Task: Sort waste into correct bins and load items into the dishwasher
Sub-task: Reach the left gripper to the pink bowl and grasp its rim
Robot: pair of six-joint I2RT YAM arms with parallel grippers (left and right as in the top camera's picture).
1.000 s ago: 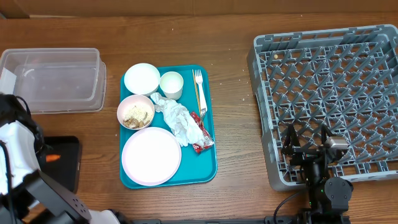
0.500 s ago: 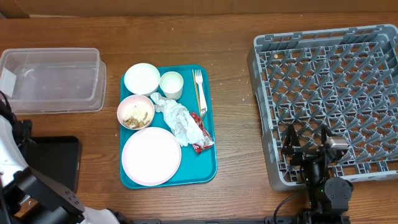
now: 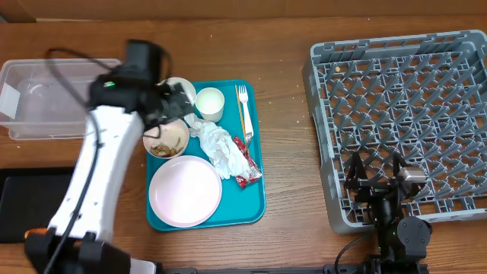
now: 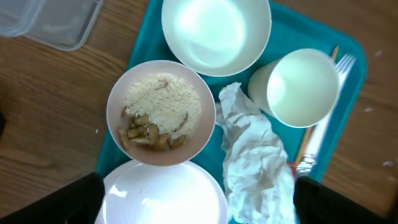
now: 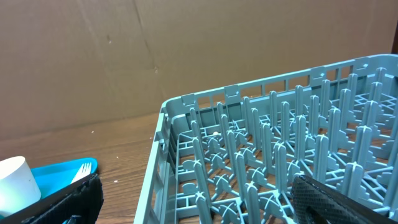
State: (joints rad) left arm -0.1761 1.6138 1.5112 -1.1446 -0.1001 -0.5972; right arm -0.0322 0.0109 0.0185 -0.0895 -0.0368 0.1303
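The left arm (image 3: 91, 175) reaches forward and slightly rightward from its base at the near left. Its white links are stretched long and look blurred. Its black wrist (image 3: 141, 61) sits at the far end, bent so that the left gripper (image 3: 173, 103) points downward. In the left wrist view its 2 dark fingertips (image 4: 59, 199) stand at opposite lower corners, jaws spread wide and holding nothing. The right arm (image 3: 399, 232) is folded low and compact at the near right. The right gripper (image 3: 377, 171) aims forward, its 2 fingers (image 5: 348, 199) parted fully and empty.
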